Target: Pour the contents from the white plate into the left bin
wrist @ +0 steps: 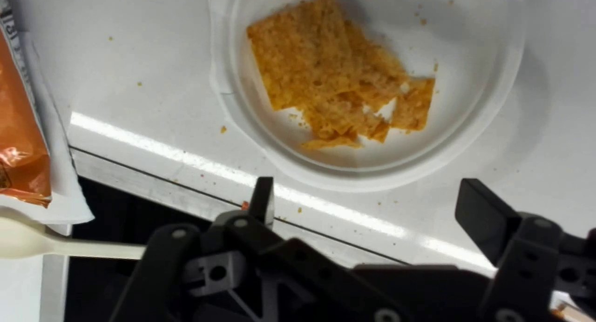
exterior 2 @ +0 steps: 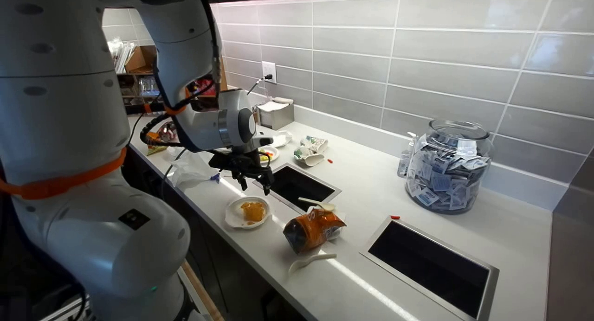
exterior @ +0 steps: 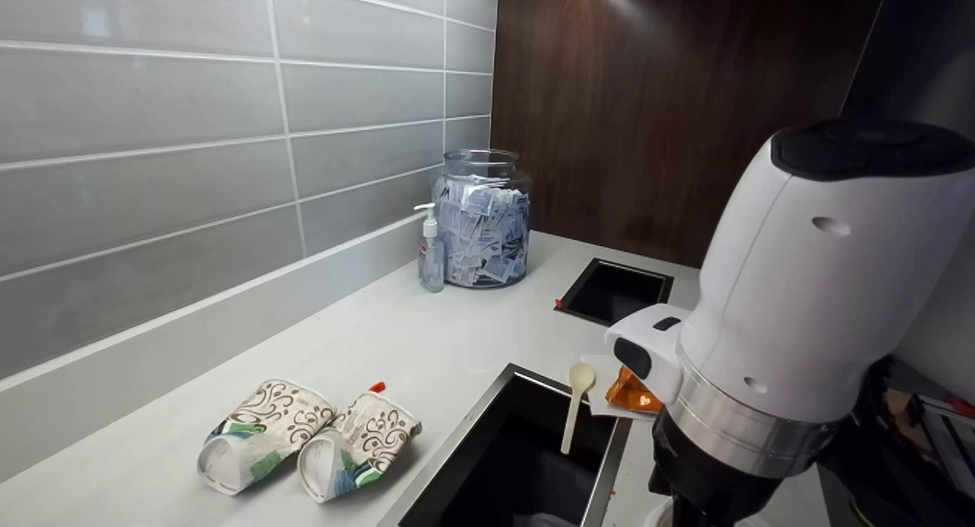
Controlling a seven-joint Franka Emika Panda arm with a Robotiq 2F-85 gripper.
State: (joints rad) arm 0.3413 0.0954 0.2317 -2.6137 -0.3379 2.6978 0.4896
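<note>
My gripper [wrist: 372,205] hangs near the white plate [wrist: 475,57], released, its fingers [wrist: 484,219] standing wide apart. The wrist view cuts off the plate's upper edge; its whole outline reaches me only in an exterior view, where it sits on the counter [exterior 2: 366,182]. In an exterior view the arm [exterior: 807,298] mostly blocks the plate's spot. The plate is shallow and round, its rim creased on one side, with broken orange chips [wrist: 316,66] heaped inside; the crumbs [wrist: 423,22] come through clearly only in the wrist view. Just beside the plate lies an orange bag [exterior 2: 311,230], trimmed by the frame in that same view. Also close by the plate opens the nearest bin [exterior 2: 301,184], its depths too dark for me to read, a pale spoon [exterior: 582,378] jutting over it. Across that bin from the plate, two crumpled paper cups [exterior: 266,428] show in both exterior views. Farther from the plate, past the bag, is another bin [exterior 2: 429,260]; a glass jar [exterior: 481,161] stuffed with packets [exterior: 484,234] stands farther still.
</note>
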